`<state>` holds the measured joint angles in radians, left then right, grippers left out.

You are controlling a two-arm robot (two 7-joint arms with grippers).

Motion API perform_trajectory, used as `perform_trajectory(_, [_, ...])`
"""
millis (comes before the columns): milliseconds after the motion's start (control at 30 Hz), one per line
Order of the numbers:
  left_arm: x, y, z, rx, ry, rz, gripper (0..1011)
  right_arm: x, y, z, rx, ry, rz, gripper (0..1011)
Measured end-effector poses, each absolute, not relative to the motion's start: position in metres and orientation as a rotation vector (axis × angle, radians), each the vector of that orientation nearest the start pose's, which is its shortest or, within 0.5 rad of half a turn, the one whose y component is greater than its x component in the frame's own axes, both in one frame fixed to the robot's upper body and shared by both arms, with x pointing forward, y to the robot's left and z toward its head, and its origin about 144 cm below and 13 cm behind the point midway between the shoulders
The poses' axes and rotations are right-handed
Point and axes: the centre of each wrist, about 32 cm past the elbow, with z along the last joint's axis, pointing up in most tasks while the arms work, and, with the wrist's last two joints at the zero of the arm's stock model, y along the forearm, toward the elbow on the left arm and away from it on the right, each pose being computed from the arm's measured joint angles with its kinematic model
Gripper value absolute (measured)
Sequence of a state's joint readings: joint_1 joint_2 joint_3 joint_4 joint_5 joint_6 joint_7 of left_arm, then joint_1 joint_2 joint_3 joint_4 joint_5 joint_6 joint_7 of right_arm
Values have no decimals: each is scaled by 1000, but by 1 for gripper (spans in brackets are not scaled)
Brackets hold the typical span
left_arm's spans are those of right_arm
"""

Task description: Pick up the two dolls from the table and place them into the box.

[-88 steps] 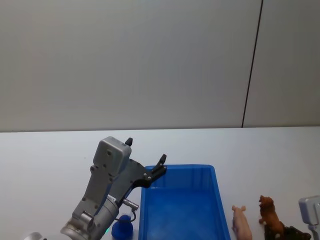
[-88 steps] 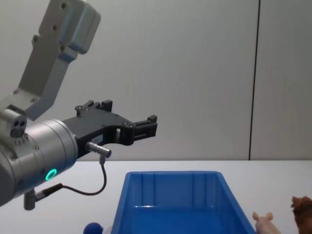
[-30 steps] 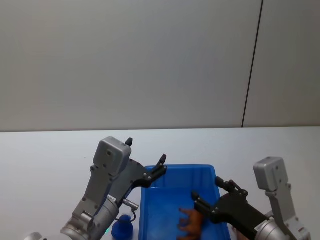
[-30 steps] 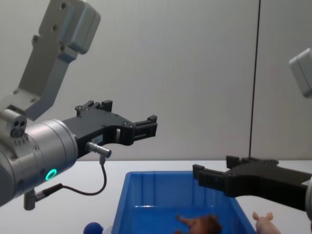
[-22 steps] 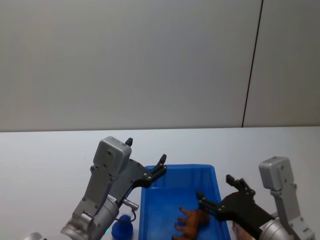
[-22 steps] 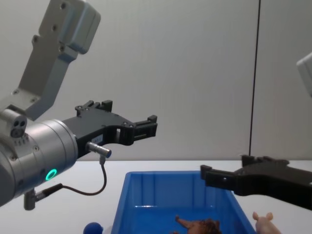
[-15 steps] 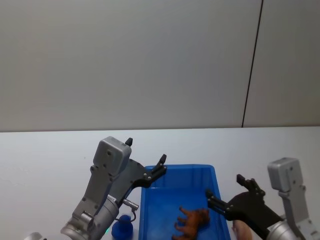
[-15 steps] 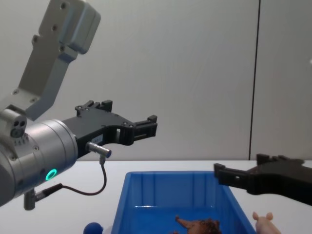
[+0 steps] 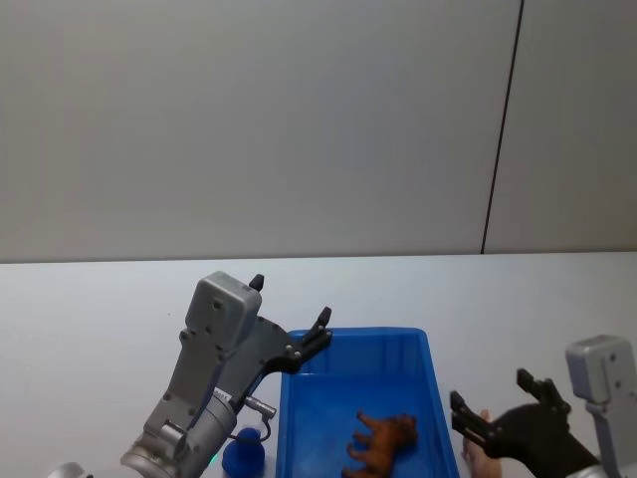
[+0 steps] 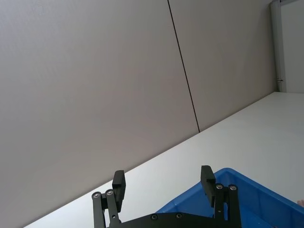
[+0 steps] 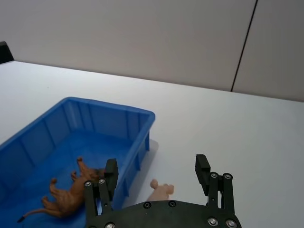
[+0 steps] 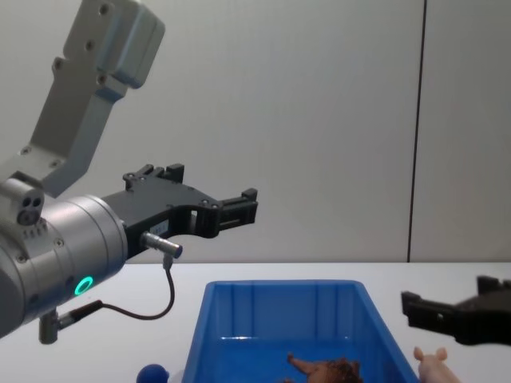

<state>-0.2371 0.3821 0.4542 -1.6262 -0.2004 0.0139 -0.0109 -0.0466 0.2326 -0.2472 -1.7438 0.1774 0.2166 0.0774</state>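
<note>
The brown shaggy doll [image 11: 71,194] lay on its side on the floor of the blue box [image 11: 109,102], towards the box's right wall, touching nothing else. The pale pink doll [image 11: 159,191] lay outside on the white bench [image 9: 100,319], just beside that right wall and apart from it, so the upright ribbed wall stood between the two dolls. The right end effector [image 11: 156,164] hung over the bench to the right of the box, above the pink doll, with its two dark fingers spread apart and nothing between them; in the head view it covered part of the pink doll. The left end effector [image 10: 162,176] was held high over the far left corner of the box, well above the rim, its fingers likewise spread and holding nothing. A thin dark cable [image 12: 152,307] looped down under the left wrist. A small rounded dark blue object [image 9: 243,456] sat on the bench just beside the box's left wall, under the left arm. Behind the bench rose a plain grey wall with one dark vertical seam [image 9: 503,129] on the right.
</note>
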Motion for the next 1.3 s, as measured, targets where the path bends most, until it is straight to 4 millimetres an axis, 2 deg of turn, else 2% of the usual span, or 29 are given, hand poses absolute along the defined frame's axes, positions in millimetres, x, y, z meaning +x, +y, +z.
perform_trajectory(567, [492, 198, 1204, 61, -268, 1124, 1001, 417, -208, 1149, -241, 128, -1262, 1001])
perform_trajectory(1267, [492, 198, 1204, 61, -268, 1124, 1001, 417, -202, 1127, -310, 156, -1231, 1001])
perform_trajectory(1300, [492, 198, 1204, 61, -268, 1124, 1001, 417, -202, 1127, -311, 157, -1230, 979])
